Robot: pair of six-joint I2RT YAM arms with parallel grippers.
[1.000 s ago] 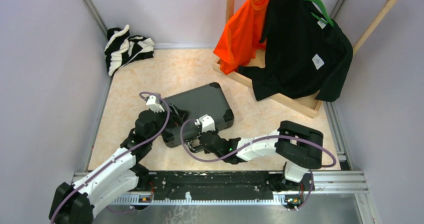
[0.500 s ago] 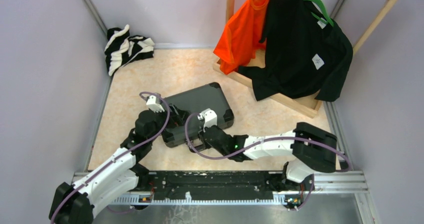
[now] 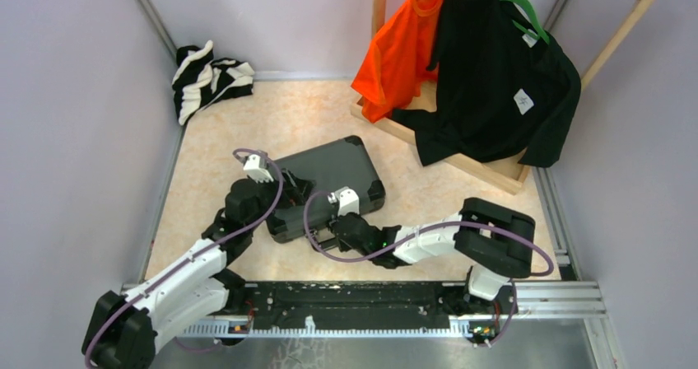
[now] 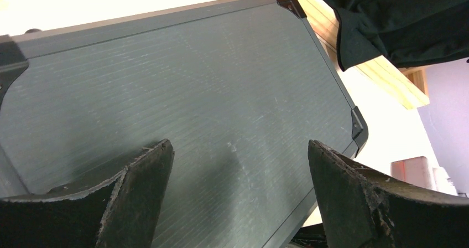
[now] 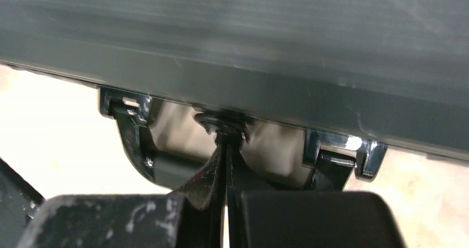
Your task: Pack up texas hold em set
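Flanking the shut briefcase

The black briefcase (image 3: 333, 175) lies closed at the centre of the frame. The left gripper (image 4: 238, 148) hovers over its lid, jaws spread wide; the right gripper (image 5: 227, 143), jaws pressed together, points at the handle (image 5: 138, 151), perhaps touching the front edge.

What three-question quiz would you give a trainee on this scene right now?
1. True or false: the case lies open.
2. The open left gripper is over: A the case, B the striped cloth, C the orange shirt.
3. Fill in: the shut right gripper points at the middle of the case's ____.

Key: 1 false; 2 A; 3 handle.
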